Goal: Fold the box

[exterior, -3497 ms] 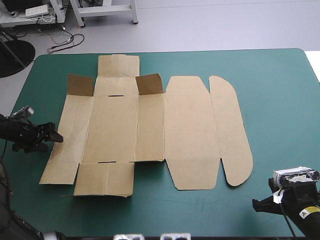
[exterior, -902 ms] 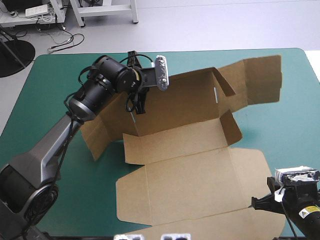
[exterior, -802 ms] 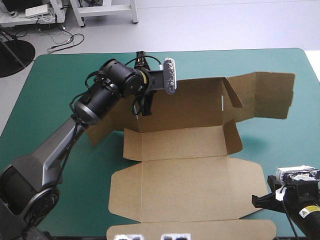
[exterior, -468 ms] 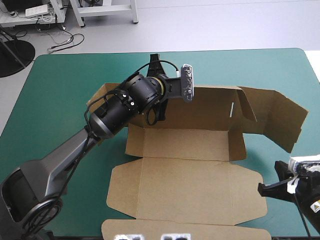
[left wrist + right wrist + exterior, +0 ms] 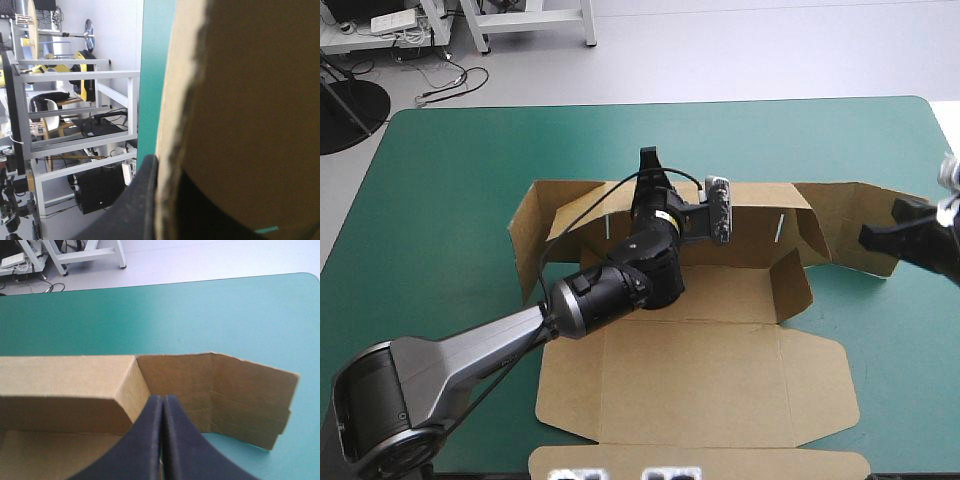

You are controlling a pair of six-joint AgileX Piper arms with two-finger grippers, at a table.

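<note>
Where upright, box (image 5: 700, 380) between left fingers (image 5: 139, 202).

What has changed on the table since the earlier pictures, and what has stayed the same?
The box, flat at first, was turned and its far wall raised upright; the left tool came from the left edge of the table and is shut on that wall. The right tool, shut, moved from the near right corner to near the right end flap. Unchanged: the lid panel lies flat.
</note>
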